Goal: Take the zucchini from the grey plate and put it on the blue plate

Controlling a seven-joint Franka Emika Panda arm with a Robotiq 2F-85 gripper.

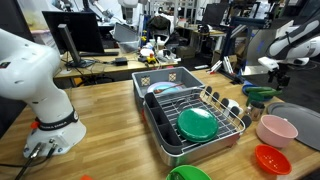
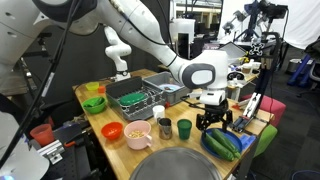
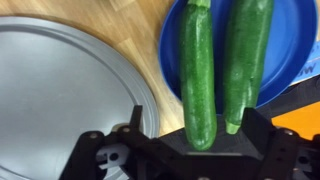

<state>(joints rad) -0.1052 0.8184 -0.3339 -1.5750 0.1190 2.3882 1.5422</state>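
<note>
The blue plate [image 3: 290, 50] sits just beside the grey plate [image 3: 60, 90] on the wooden table [image 3: 140, 25], with only a thin strip of wood between the rims, so it's pretty tight there. In an exterior view the blue plate [image 2: 212, 152] looks close to the table's edge, and the grey plate [image 2: 185, 165] is cut off by the bottom of the picture.

The jaws are spread wide and gripping nothing. The zucchini [image 3: 198, 80] lies on the blue plate with its near end poking past the rim into the gap between them, and we see space on both sides of it. A second zucchini [image 3: 245, 50] lies alongside, but they don't touch. Both run out of the top of the wrist view. There's also an orange patch [image 3: 300, 122] at the right that we can't make out.
</note>
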